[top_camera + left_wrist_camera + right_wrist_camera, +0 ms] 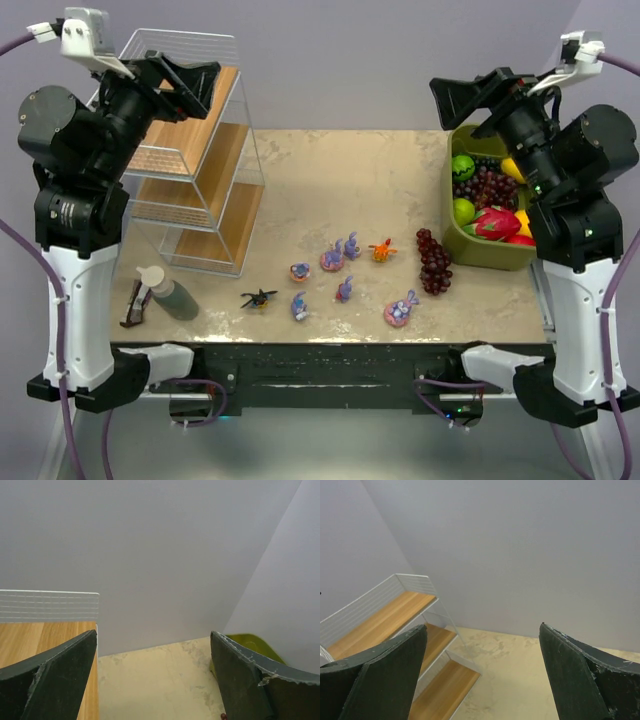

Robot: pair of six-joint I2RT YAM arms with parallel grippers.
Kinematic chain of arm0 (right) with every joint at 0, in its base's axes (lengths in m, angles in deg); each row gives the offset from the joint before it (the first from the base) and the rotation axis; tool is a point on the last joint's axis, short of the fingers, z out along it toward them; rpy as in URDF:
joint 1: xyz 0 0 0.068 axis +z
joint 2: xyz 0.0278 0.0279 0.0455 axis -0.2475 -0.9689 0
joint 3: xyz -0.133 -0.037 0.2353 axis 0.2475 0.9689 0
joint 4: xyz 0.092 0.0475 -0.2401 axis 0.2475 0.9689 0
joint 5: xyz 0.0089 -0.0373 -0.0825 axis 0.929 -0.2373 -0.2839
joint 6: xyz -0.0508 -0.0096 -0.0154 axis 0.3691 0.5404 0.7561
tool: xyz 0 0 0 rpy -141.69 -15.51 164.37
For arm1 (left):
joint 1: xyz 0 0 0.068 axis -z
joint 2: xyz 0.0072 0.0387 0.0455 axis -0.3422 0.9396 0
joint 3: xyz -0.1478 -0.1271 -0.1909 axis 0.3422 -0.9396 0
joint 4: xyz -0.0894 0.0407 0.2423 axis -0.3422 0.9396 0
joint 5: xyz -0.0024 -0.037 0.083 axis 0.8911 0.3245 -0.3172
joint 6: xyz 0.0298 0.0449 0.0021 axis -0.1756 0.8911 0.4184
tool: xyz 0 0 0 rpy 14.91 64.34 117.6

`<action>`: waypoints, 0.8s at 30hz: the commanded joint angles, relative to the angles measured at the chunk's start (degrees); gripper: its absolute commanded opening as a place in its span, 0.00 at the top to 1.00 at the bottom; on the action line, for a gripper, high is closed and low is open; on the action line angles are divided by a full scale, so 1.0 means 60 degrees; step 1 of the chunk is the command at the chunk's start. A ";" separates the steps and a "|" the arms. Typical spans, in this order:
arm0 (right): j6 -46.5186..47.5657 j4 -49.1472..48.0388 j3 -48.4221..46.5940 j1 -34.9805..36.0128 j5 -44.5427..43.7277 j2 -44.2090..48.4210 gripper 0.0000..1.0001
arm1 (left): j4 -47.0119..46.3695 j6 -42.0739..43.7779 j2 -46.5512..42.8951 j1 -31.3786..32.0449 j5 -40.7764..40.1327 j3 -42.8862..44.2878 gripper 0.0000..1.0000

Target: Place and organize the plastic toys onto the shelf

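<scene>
Toys [332, 258] lie loose on the table [300, 190], perhaps eight; left pincer [153, 636] and right pincer [483, 626] spread, empty.

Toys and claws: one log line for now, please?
toys: on table | shelf: no toys seen | left claw: open, empty | right claw: open, empty

The top camera looks steeply down from above the near edge of the table [330, 180], taking it all in. Both wrist cameras sit high, facing across toward the far wall [150, 545]. All three views share the shelf [215, 160] and the table.
</scene>
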 commanded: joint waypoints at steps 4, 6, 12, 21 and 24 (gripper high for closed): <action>0.0188 0.1514 -0.0062 -0.0029 -0.0281 -0.0208 0.05 | -0.0764 -0.0492 -0.0249 -0.0083 0.0358 -0.0749 0.00; 0.0101 0.1824 0.0010 -0.0029 -0.0500 -0.0326 0.09 | -0.0881 -0.0448 -0.0337 -0.0083 0.0664 -0.0909 0.00; -0.0148 0.2383 0.1414 0.0000 -0.0240 0.0155 0.14 | -0.0926 -0.0302 -0.0484 -0.0083 0.1456 -0.1129 0.01; -0.0792 0.1666 0.5282 0.0629 0.0042 0.1622 0.14 | -0.0911 -0.0389 -0.0953 -0.0083 0.1676 -0.1745 0.00; -0.1085 0.1592 0.5942 0.1536 -0.0412 0.1798 0.14 | -0.0911 -0.0448 -0.0967 -0.0083 0.1910 -0.1847 0.00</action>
